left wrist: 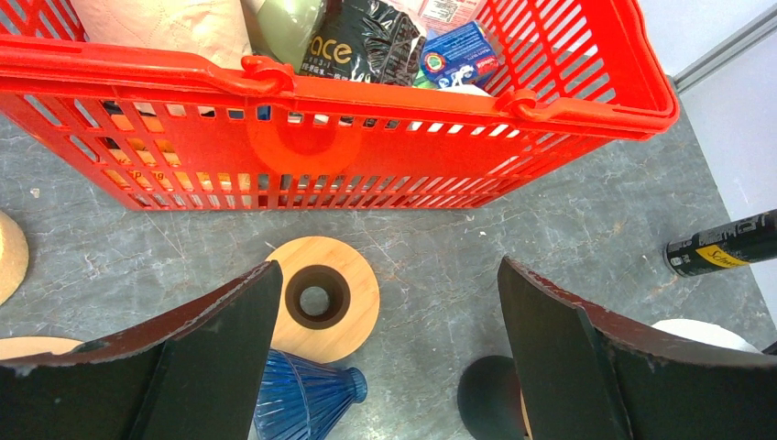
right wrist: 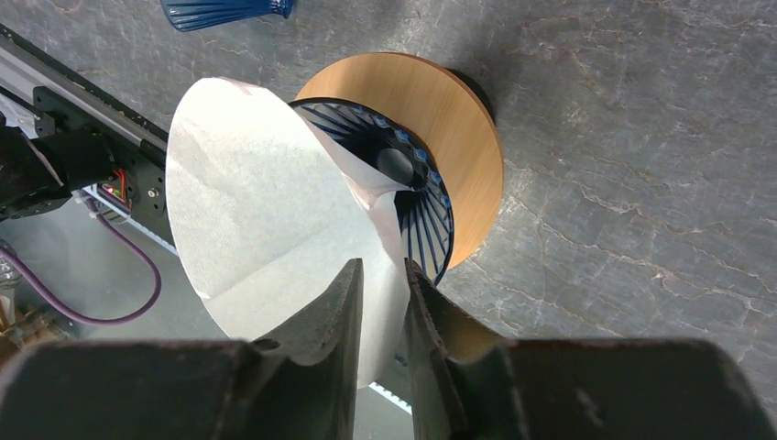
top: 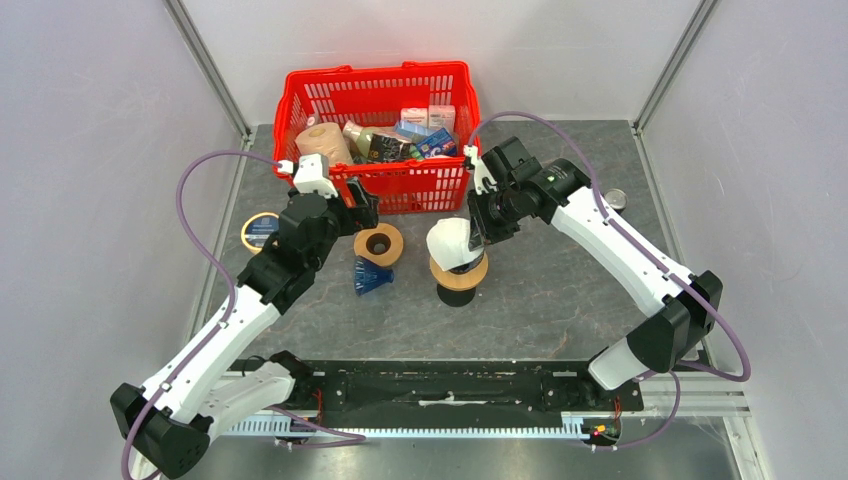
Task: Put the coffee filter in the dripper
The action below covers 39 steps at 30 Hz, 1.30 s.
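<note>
The coffee filter is opened into a white cone, and its tip reaches into the ribbed mouth of the dripper, which stands on the grey table in front of the red basket. The filter leans strongly to one side, so most of the paper is outside the mouth. The right gripper has its jaws slightly apart around the paper edge, not pinching it. Perhaps the seam is folded there, but the view is too close to be sure. The left gripper hangs with jaws spread wide, holding nothing, near a separate wooden ring and a blue ribbed cone. The risk, as I judge it: left loose while so tilted, the paper may spring back and tip out, and an off-centre push could crumple it or shove the dripper.
</note>
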Motion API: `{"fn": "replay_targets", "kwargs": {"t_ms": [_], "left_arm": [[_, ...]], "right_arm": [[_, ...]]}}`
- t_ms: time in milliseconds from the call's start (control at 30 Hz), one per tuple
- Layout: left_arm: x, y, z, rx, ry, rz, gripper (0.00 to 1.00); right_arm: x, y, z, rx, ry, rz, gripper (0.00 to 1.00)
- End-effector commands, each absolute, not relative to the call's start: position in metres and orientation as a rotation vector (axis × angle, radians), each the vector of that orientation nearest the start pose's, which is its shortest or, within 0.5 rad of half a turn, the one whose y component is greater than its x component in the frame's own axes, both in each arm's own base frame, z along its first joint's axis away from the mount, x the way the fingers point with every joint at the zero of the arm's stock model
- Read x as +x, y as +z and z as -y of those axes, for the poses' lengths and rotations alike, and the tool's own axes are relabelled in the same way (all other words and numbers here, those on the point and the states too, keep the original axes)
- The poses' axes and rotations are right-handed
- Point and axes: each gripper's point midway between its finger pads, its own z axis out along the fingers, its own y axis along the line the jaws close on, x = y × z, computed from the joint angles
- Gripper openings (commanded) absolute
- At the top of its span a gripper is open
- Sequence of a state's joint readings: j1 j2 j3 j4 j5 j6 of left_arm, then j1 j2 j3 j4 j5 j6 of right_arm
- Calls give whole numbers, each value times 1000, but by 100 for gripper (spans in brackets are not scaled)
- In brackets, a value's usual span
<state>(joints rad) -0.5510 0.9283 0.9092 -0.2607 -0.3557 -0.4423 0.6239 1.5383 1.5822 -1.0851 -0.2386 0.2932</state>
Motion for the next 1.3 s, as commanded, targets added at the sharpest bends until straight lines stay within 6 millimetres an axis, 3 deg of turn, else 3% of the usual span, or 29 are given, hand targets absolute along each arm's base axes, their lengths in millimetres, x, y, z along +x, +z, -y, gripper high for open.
{"fn": "replay_targets", "kwargs": {"t_ms": [0, 333, 467, 667, 800, 933, 1267], "left_arm": [[306, 285, 137, -153, -402, -1812, 94], [305, 286, 138, -146, -405, -1810, 94], [304, 284, 137, -148, -401, -1811, 95], [304, 281, 134, -161, -388, -1808, 95], [304, 281, 132, -165, -383, -1806, 95], [303, 282, 130, -170, -376, -1799, 95], [301, 283, 125, -181, -363, -1789, 95]], "right_arm": [[252, 237, -241, -514, 620, -2578, 33], [255, 264, -219, -457, 513, -2493, 43], [255, 285, -206, -433, 469, -2414, 44], [243, 309, -232, -541, 700, -2291, 38], [239, 300, -255, -619, 810, -2320, 33], [238, 278, -275, -717, 777, -2381, 31], [247, 222, -276, -752, 513, -2535, 25]]}}
